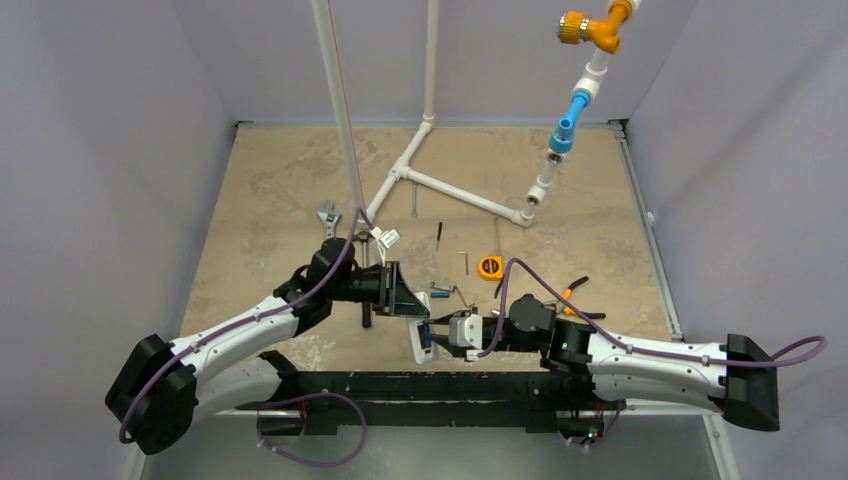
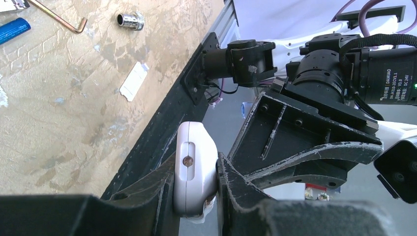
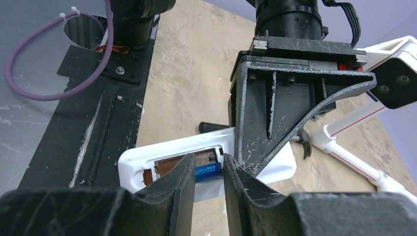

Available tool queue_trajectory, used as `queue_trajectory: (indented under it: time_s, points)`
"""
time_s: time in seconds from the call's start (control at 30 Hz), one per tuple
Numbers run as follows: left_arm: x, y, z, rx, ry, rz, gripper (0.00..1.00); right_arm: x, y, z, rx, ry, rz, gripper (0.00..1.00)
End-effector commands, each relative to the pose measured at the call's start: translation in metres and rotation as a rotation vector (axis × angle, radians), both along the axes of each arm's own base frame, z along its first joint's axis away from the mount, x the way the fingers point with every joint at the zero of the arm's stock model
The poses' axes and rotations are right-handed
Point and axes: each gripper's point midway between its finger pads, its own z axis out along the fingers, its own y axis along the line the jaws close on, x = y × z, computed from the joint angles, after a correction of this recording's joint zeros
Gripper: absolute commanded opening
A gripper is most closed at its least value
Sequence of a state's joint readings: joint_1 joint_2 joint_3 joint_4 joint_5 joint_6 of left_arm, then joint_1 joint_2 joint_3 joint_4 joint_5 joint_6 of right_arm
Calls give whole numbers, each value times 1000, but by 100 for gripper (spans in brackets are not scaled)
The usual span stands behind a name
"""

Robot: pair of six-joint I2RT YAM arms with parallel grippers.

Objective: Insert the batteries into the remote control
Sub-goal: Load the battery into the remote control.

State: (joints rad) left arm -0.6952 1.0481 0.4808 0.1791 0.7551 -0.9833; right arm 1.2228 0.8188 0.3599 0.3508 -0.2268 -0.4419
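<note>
My left jaws are pinching the remote control (image 2: 193,169) by its two flat sides, near one end, and they hold it close to the near edge of the worktop (image 2: 74,123). In the right wrist view the remote control turns its plain back toward the camera, and the battery recess (image 3: 172,164) is uncovered.

One blue battery (image 3: 207,173) shows in the narrow gap between my right jaws, at the recess and just beside the spring contact (image 3: 212,157). The right jaws stand only a little apart. I cannot tell if they really press on this battery or only stand at its two sides.

The second battery (image 2: 14,29) lies on the worktop, well apart from the remote control, near a bent hex key (image 2: 61,20) and a stubby silver metal cylinder (image 2: 131,19). A small flat white cover piece (image 2: 134,81) lies alone on the worktop, closer to the edge.
</note>
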Motion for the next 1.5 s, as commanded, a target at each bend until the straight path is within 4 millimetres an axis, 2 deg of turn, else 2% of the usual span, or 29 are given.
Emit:
queue_trajectory:
  time_s: [0.0, 0.53, 1.47]
  points:
    - [4, -8, 29, -76, -87, -27, 0, 1, 2, 8, 25, -15, -2, 24]
    - [2, -9, 31, -91, -71, -29, 0, -3, -1, -15, -66, 12, 19, 14]
    - [1, -11, 50, -157, -64, -29, 0, -17, -23, -60, -165, 161, 5, 12]
